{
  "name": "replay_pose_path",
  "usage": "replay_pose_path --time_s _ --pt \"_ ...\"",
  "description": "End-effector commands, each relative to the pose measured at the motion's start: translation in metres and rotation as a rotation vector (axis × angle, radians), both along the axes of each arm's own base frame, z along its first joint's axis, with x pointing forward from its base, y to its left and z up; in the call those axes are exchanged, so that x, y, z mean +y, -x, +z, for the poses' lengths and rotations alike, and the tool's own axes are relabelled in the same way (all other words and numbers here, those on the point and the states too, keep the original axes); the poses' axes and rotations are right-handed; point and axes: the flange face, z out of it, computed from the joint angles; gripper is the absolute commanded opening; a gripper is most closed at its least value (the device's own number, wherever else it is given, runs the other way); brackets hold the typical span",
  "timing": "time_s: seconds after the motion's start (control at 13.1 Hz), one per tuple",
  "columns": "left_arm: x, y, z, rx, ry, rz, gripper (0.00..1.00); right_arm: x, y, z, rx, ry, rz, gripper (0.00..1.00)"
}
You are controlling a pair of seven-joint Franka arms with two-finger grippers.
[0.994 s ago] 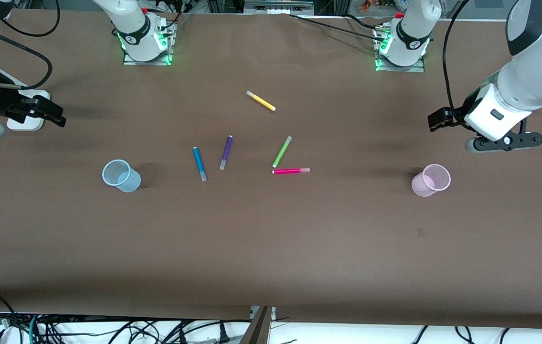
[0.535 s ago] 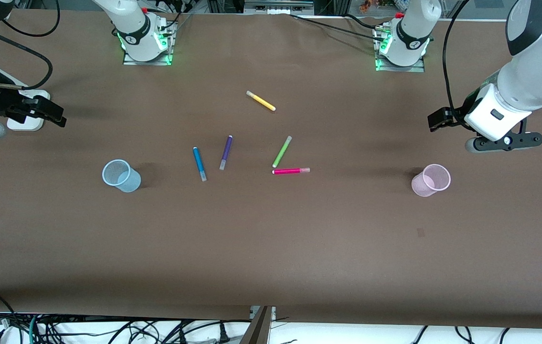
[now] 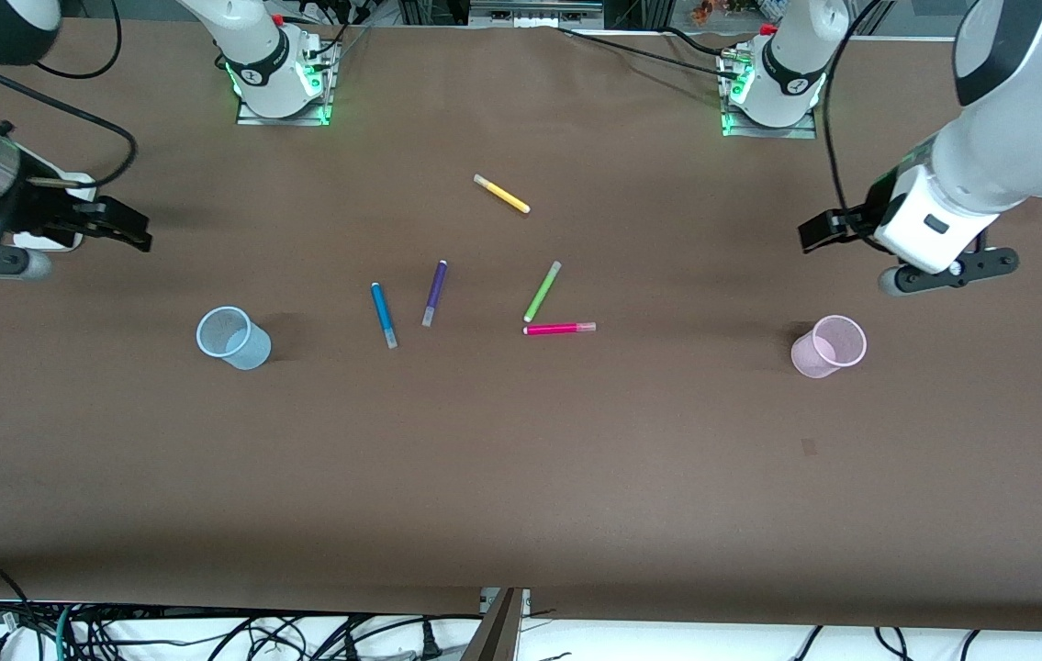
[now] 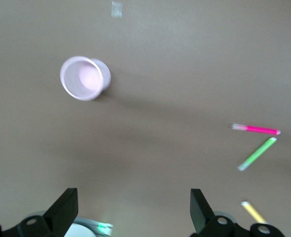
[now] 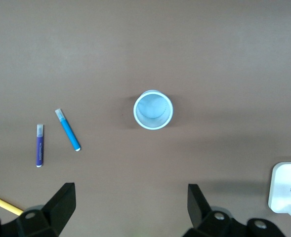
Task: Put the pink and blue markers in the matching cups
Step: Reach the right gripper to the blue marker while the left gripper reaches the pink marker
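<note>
Flanking the blue marker (image 3: 383,314), a purple marker (image 3: 433,293) lies just beside it

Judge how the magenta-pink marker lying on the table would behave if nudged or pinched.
The slim magenta-pink marker with a pale cap looks round-bodied and lies flat on the brown table, so a sideways nudge would probably roll it. It seems stiff and light. Its narrow barrel may slip or pivot if pinched off-centre. The lime-green marker close by could get bumped.

Table (image 3: 521,477): matt brown covering, smooth, faintly creased. Blue cup (image 3: 232,337) and pink cup (image 3: 828,346): translucent ribbed plastic; blue marker (image 3: 383,314) and pink marker (image 3: 559,328): smooth plastic with pale translucent caps. Arm shells: glossy white plastic.
</note>
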Motion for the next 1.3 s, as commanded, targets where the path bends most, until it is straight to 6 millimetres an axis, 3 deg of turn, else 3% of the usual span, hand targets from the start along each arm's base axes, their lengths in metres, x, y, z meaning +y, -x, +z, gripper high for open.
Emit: replay_pose_path --time_s 0.0,0.23,0.69,0.92,1.07,1.22 --pt "-0.036 -0.007 -0.024 0.024 0.002 0.100 1.00 0.035 -0.014 -0.024 0.032 -0.018 0.046 1.00" --pt "-0.085 -0.014 -0.068 0.052 -0.028 0.244 1.00 0.064 -0.034 -0.093 0.110 -0.014 0.089 1.00" --pt "-0.187 -0.018 -0.167 0.071 -0.070 0.574 1.00 0.142 -0.050 -0.204 0.127 0.002 0.199 1.00" --pt "-0.249 -0.005 -0.237 0.061 -0.101 0.770 1.00 0.172 -0.054 -0.258 0.096 -0.004 0.234 1.00" --pt "-0.265 -0.002 -0.271 0.035 -0.113 0.835 1.00 0.192 -0.047 -0.293 0.089 -0.005 0.257 1.00" --pt "-0.278 0.000 -0.296 0.016 -0.108 0.949 1.00 0.199 -0.036 -0.318 0.059 -0.011 0.267 1.00"
